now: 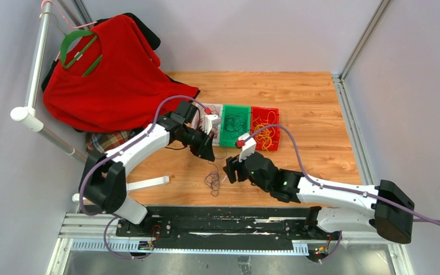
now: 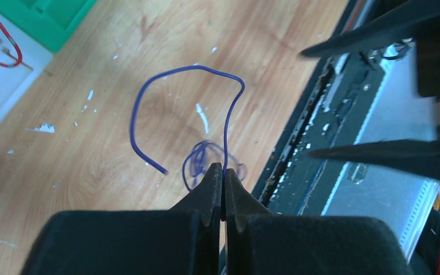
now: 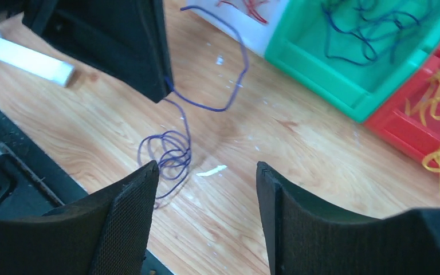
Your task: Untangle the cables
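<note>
Cable, thin, purple, coiled at its foot, sits pinched in left end effector; right end effector spread.

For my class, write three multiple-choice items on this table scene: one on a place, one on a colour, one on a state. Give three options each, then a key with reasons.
1. Where does the green plastic tray stand?
A. Between the white plastic tray and the red plastic tray.
B. Left of both.
C. Right of both.

2. What colour are the thin curly wires in the red plastic tray?
A. Purple.
B. Green.
C. Yellow-orange.

3. How is the left gripper?
A. Wide open.
B. Shut on a thin purple wire.
C. Shut on nothing.

Key:
1 A, the three trays stand in a row with green in the middle.
2 C, the top view shows yellow-orange loops there.
3 B, its wrist view shows the fingertips pinched on the wire.
</note>
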Available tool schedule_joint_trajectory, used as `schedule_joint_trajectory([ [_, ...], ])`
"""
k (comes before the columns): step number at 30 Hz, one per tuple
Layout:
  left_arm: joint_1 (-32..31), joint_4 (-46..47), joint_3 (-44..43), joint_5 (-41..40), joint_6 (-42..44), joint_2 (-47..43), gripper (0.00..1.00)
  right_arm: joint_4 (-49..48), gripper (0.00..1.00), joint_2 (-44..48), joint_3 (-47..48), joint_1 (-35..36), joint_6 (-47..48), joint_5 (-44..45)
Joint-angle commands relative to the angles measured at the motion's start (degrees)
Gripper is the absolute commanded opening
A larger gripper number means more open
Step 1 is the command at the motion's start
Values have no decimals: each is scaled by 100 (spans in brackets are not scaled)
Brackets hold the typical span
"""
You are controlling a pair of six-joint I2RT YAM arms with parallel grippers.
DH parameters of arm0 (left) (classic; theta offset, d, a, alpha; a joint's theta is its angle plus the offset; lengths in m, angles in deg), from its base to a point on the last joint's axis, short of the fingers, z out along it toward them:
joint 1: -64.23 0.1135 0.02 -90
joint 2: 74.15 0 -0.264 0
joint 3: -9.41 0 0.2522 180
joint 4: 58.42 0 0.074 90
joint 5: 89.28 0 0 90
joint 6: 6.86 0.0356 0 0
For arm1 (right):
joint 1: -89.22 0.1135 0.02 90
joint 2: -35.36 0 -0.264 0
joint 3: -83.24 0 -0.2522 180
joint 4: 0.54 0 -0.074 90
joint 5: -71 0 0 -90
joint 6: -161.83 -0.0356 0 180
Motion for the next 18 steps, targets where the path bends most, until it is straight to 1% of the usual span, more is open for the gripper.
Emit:
schedule_joint_trajectory([
  [1,-48,-798,-398,344,169,-499,1,-607,64,-348,562,383,296,-81],
  [8,-44,-1349,-956,722,131,-890,1,-885,64,-952,1205,430,667,-245],
  [11,-43,-1709,-1356,970,262,-976,1,-945,64,-1137,1395,424,793,-124],
  [16,-43,-2095,-1855,1349,328,-1109,1,-1080,62,-1261,1460,424,957,-31],
  [18,-43,-2177,-2020,1474,338,-1163,1,-1208,59,-1285,1434,424,1003,66],
])
